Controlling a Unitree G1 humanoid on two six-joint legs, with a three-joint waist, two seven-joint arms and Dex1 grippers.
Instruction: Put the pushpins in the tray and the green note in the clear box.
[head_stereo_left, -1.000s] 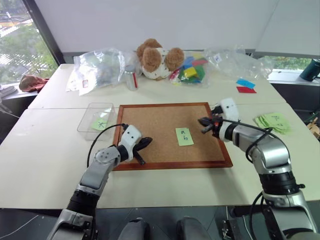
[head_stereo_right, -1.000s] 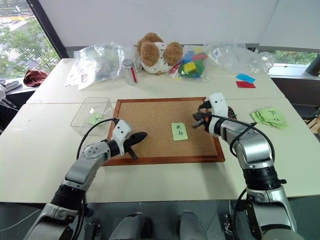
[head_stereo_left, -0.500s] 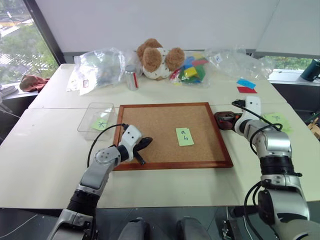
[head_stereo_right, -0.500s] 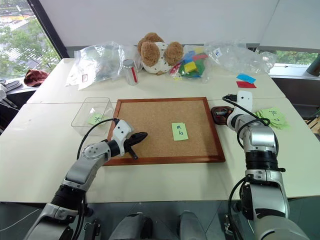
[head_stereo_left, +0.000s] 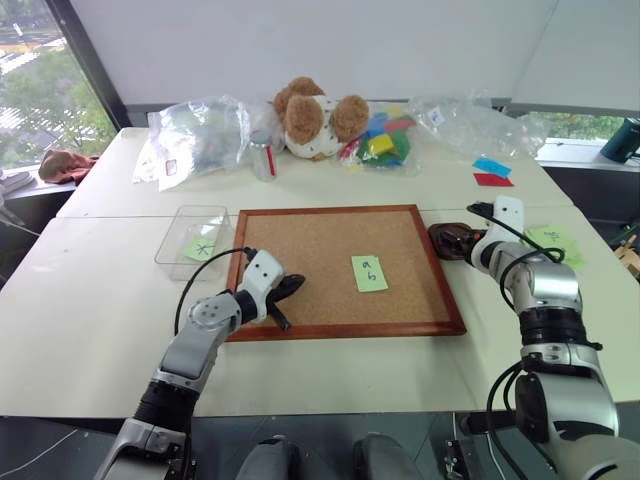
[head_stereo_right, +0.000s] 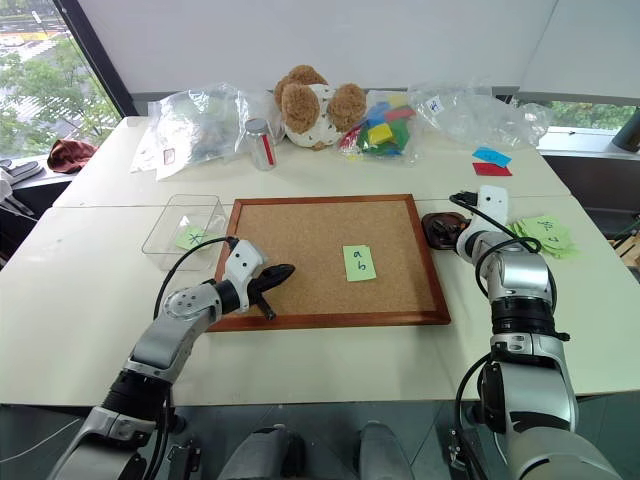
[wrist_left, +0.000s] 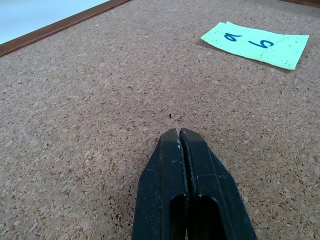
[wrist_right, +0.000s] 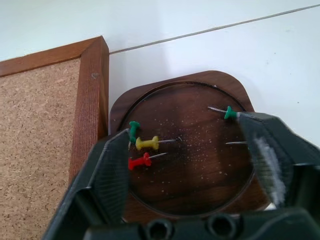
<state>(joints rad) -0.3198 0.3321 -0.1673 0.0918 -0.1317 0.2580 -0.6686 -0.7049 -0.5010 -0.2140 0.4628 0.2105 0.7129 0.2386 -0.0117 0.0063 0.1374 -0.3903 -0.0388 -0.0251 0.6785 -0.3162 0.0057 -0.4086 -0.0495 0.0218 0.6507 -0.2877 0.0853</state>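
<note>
The dark brown tray (wrist_right: 200, 90) sits on the table just off the corkboard's right edge, seen too in the left eye view as the tray (head_stereo_left: 446, 238). Several pushpins lie in it: a green one (wrist_right: 133, 131), a yellow one (wrist_right: 148, 143), a red one (wrist_right: 138, 162) and another green one (wrist_right: 230, 113). My right gripper (wrist_right: 190, 160) hovers open over the tray with nothing between its fingers. The green note (head_stereo_left: 369, 273) lies flat on the corkboard (head_stereo_left: 320, 240). My left gripper (wrist_left: 180, 132) is shut and empty, low over the cork left of the note. The clear box (head_stereo_left: 178, 235) stands left of the board.
A green slip marked X (head_stereo_left: 201, 247) lies in the clear box. A heap of green slips (head_stereo_left: 550, 242) is right of the tray. At the back of the table are a teddy bear (head_stereo_left: 315, 118), plastic bags (head_stereo_left: 195, 135), a can (head_stereo_left: 262, 155) and coloured slips (head_stereo_left: 490, 172).
My right gripper has moved right from over the corkboard to above the tray and its jaws have opened. The left arm has not moved.
</note>
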